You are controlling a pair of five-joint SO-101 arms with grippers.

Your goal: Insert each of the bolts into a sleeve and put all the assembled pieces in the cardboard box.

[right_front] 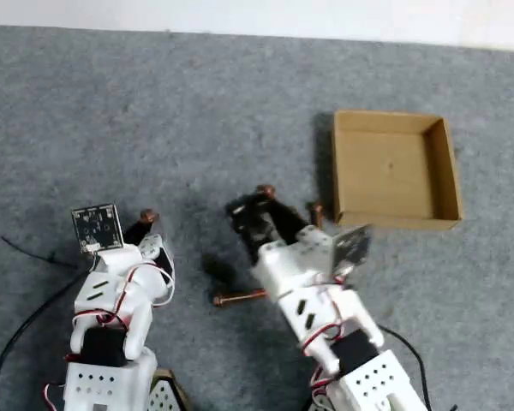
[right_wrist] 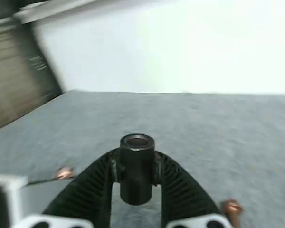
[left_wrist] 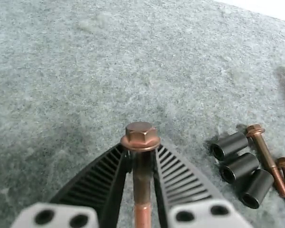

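My left gripper (left_wrist: 140,151) is shut on a copper bolt (left_wrist: 140,137), whose hex head sticks out past the fingertips; in the high view this gripper (right_front: 146,228) is at the lower left of the grey mat. My right gripper (right_wrist: 137,160) is shut on an upright black sleeve (right_wrist: 136,167) and stands mid-table (right_front: 245,216). Three black sleeves (left_wrist: 239,166) lie side by side on the mat, with two more bolts (left_wrist: 267,157) beside them. The open cardboard box (right_front: 437,171) sits at the back right with nothing in it.
A loose bolt (right_front: 240,297) lies on the mat between the two arms. Bolt heads (right_front: 265,190) (right_front: 315,209) show near my right gripper, the second just left of the box. A black cable (right_front: 26,325) trails at the lower left.
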